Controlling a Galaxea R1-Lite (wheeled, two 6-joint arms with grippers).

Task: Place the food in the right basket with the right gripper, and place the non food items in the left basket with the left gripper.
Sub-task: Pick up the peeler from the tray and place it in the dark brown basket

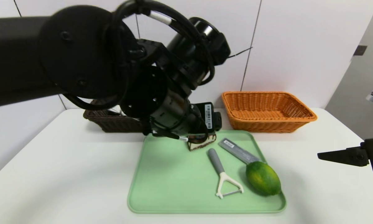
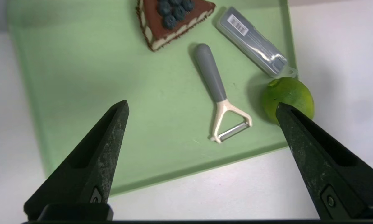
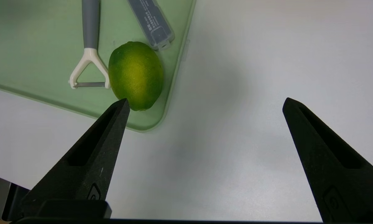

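While the left claw (image 2: 202, 107) hangs spread and empty above the green tray (image 2: 80, 62), the right claw (image 3: 205, 104) waits spread over the desk (image 3: 251, 62).

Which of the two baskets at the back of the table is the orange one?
The orange basket is the one on the right, fully in view behind the tray; the dark brown basket sits left, mostly hidden by the arm.

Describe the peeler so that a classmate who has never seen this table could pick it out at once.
Find the pale green tray lying on the white table in front of the two baskets. On its right half, between the slice of cake and the green lime, lies the peeler. It alone has a round grey handle ending in a cream Y-shaped head with a metal blade; the neighbouring grey case is flat and rectangular.
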